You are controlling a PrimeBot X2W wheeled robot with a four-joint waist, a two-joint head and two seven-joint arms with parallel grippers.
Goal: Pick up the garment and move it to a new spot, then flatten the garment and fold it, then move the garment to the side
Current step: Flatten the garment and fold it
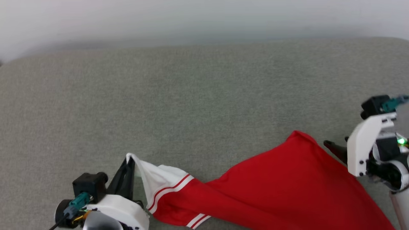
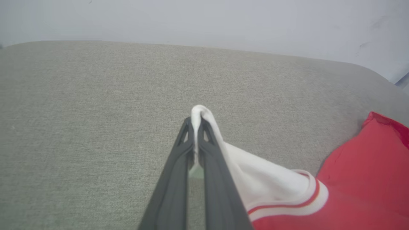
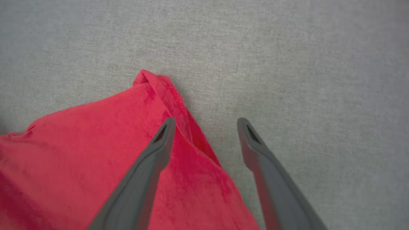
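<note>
Left gripper (image 2: 195,124) clamps shirt (image 1: 287,185) sleeve edge; right gripper (image 3: 206,124) spread, released, over red corner; grey cushion (image 1: 191,95) stretches beyond.

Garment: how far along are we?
Done: the bright red soft short-sleeved shirt lies stretched across the grey fabric surface. In hand: left gripper shut on its white sleeve end; right gripper open over the red corner, holding nothing. Left: flattening the rumpled cloth, folding, moving aside.

Soft even light, faint shadows — head view's far edge hazy, bowed.
</note>
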